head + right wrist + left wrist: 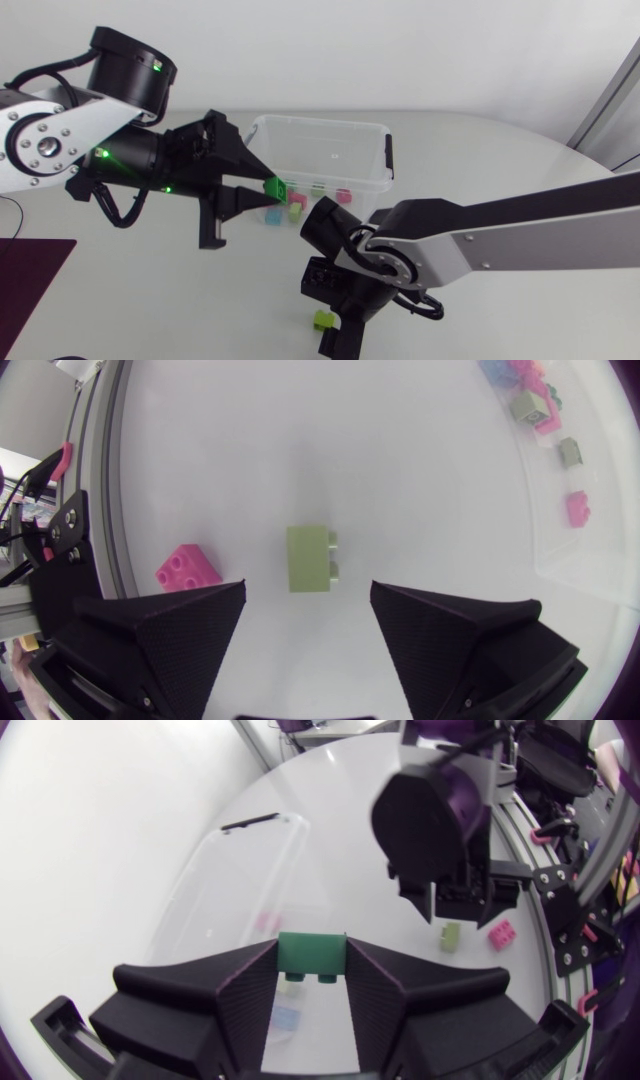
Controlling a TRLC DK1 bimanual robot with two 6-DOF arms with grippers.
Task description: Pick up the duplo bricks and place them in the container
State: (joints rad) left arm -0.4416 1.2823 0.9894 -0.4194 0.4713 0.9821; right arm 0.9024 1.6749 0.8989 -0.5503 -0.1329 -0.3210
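My left gripper is shut on a dark green duplo brick and holds it in the air at the near left rim of the clear plastic container. In the left wrist view the green brick sits clamped between both fingers. Several coloured bricks lie inside the container. My right gripper hangs open just above a lime brick on the table, with one finger on each side and not touching it. A pink brick lies beside that gripper. The lime brick shows beside my right wrist.
A dark purple mat lies at the table's near left edge. The right arm stretches across the near right of the table. The container's black latch faces right. The pink brick lies near the table's edge.
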